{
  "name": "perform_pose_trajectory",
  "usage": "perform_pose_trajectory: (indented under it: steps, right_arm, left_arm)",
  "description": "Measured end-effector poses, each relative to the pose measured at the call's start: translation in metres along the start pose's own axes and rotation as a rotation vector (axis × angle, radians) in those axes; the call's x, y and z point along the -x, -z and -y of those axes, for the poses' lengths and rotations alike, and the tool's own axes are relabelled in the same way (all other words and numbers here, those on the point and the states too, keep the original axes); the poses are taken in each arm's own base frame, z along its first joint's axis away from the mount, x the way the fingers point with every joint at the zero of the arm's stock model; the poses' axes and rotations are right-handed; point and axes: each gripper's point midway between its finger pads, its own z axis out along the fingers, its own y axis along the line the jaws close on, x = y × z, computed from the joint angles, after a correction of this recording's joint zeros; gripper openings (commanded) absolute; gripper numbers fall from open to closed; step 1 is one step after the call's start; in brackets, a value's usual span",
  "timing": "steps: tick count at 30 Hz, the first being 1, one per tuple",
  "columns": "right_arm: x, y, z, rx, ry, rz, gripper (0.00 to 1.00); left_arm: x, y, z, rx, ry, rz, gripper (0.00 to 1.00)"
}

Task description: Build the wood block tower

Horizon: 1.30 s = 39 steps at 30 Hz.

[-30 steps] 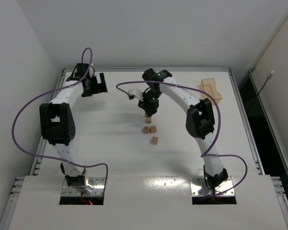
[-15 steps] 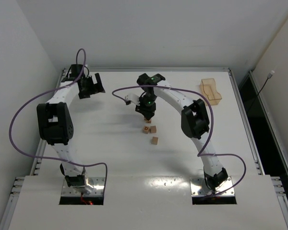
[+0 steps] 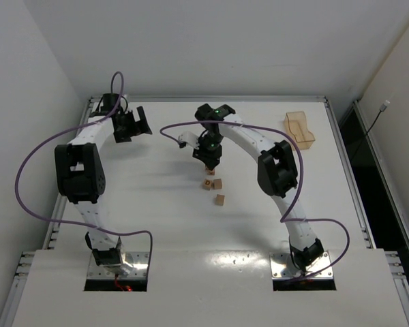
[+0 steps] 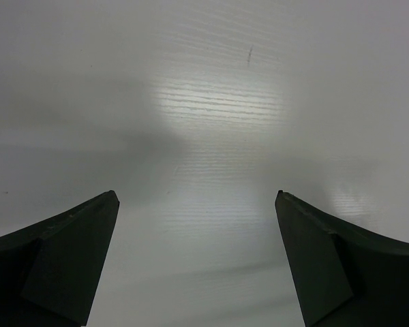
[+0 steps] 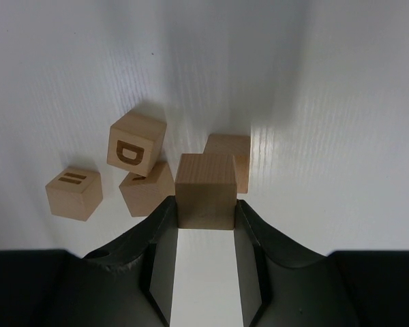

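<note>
Arms fill the overhead view, both bolted at the near edge of the white table (image 3: 157,225). The left arm reaches to the far left, where the left gripper (image 3: 135,122) hangs over bare table, well apart from everything else. The right arm curls in toward the middle. The right gripper (image 3: 210,162) points down just on the far side of a small cluster of blocks (image 3: 213,184) near the table's centre. One more block (image 3: 220,199) sits a little nearer, just apart from the cluster. A tan tray (image 3: 300,128) stands at the far right, well away from the blocks. From this height it cannot be told whether either gripper holds anything.

Left wrist view: the left gripper (image 4: 196,197) has its two dark fingers (image 4: 68,259) spread wide. Only white table shows between them, and nothing is in its grasp.

Right wrist view: the right gripper (image 5: 204,204) is closed snugly on a plain cube (image 5: 204,180), one finger pressed to each side face. Just behind that cube, and partly hidden by it, lies a second cube (image 5: 232,157). Whether the two touch cannot be told. To the left is a D cube (image 5: 136,143), tilted, and it overlaps a marked piece (image 5: 146,191) just left of the held cube. Farther left, a barred cube (image 5: 73,193) with two dark bars on its face lies alone, flat on the table.
</note>
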Motion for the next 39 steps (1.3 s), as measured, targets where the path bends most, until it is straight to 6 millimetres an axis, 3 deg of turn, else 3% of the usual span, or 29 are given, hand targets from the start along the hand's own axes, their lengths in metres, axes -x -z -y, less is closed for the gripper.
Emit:
perform_pose_trajectory:
  steps: [23, 39]
  right_arm:
    - [-0.013, -0.009, 0.007, 0.013, -0.034, -0.015, 0.06]
    - [-0.016, -0.009, 0.011, 0.007, -0.050, -0.011, 0.12]
  left_arm:
    - [-0.003, -0.004, 0.004, -0.028, 0.002, -0.014, 0.99]
    - [-0.004, -0.004, 0.006, -0.041, 0.002, -0.018, 0.99]
